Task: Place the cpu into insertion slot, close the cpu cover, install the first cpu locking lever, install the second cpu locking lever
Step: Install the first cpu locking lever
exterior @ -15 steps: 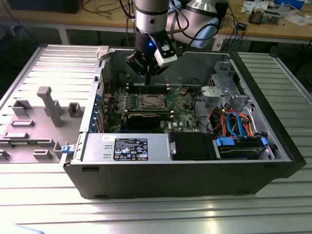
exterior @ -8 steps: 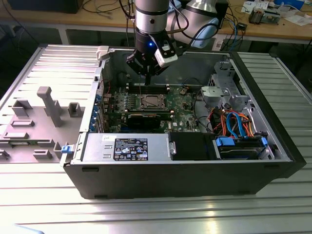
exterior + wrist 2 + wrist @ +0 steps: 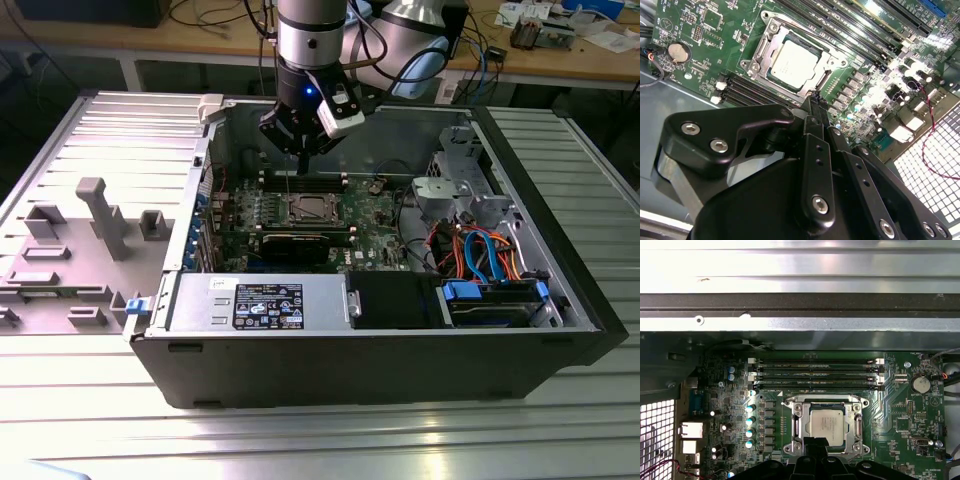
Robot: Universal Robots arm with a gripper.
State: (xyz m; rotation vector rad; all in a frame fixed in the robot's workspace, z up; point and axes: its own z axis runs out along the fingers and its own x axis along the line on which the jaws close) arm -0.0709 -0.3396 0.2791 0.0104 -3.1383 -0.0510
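The cpu [image 3: 825, 422] lies flat in the slot [image 3: 305, 210], and the cover [image 3: 797, 425] seems to be down around it, its metal top showing through the window. In both wrist views the chip looks square to the frame. From this I judge that you are working on the locking levers, though whether either one is latched is too fine to tell. Keep any push low and along the cover's edge, never on the chip's top. Steer clear of the memory slots [image 3: 815, 374] just beside the socket and the small parts crowding the board [image 3: 905, 410]. The gripper [image 3: 813, 102] has its fingers drawn together to a narrow tip with nothing between them. In the second wrist view that tip sits at the cover's edge, and you cannot tell whether it touches. In the exterior view the arm [image 3: 310, 40] comes straight down into the open case [image 3: 300, 370], wrist vertical, with the gripper hanging over the slot.
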